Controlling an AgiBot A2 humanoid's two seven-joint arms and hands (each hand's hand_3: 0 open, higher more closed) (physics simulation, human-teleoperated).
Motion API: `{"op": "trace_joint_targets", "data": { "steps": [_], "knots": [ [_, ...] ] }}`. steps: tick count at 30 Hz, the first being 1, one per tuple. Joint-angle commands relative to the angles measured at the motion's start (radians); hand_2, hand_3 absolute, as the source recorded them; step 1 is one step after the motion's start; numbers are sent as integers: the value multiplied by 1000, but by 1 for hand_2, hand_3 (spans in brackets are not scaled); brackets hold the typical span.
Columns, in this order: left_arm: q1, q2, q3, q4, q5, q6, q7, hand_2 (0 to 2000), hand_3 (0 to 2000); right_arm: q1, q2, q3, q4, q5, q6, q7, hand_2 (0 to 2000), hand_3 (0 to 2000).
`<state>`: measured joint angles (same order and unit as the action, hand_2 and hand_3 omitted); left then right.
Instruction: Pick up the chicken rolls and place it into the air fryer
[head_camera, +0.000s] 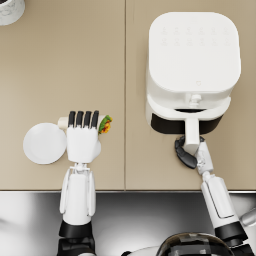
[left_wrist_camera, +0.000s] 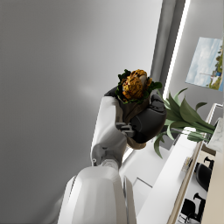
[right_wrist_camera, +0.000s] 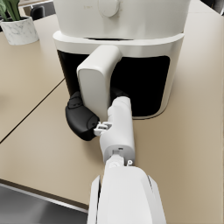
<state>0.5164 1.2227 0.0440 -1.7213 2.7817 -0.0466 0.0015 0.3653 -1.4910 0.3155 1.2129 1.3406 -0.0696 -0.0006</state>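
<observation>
My left hand (head_camera: 83, 136) grips the chicken roll (head_camera: 105, 124) above the beige counter, just right of the white plate (head_camera: 44, 143). The roll's green and orange filling end pokes out past the fingers, and it shows up close in the left wrist view as chicken roll (left_wrist_camera: 134, 85) held by the hand (left_wrist_camera: 140, 116). The white air fryer (head_camera: 192, 60) stands at the right, its drawer pulled slightly out. My right hand (head_camera: 186, 152) holds the drawer handle (head_camera: 191, 134); the right wrist view shows that hand (right_wrist_camera: 83, 118) wrapped around the handle (right_wrist_camera: 97, 78).
A white potted plant container (head_camera: 10, 10) sits at the counter's far left corner, seen also as a marbled pot (right_wrist_camera: 19, 30). The counter's front edge (head_camera: 125, 190) runs below both hands, with a grey floor beyond.
</observation>
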Motion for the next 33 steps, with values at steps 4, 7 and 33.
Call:
{"op": "trace_joint_targets", "data": {
  "steps": [4,7,33],
  "knots": [
    [84,38,80,16,0,0,0,2000,2000,-36,58,161,211,4,-15,-1,2000,2000],
    [107,55,108,21,0,1,0,2000,2000,-58,106,236,284,2,-57,-6,2000,2000],
    [288,278,462,23,-284,5,-1,2000,2000,-204,288,555,683,-3,-54,7,2000,2000]
  ]
}}
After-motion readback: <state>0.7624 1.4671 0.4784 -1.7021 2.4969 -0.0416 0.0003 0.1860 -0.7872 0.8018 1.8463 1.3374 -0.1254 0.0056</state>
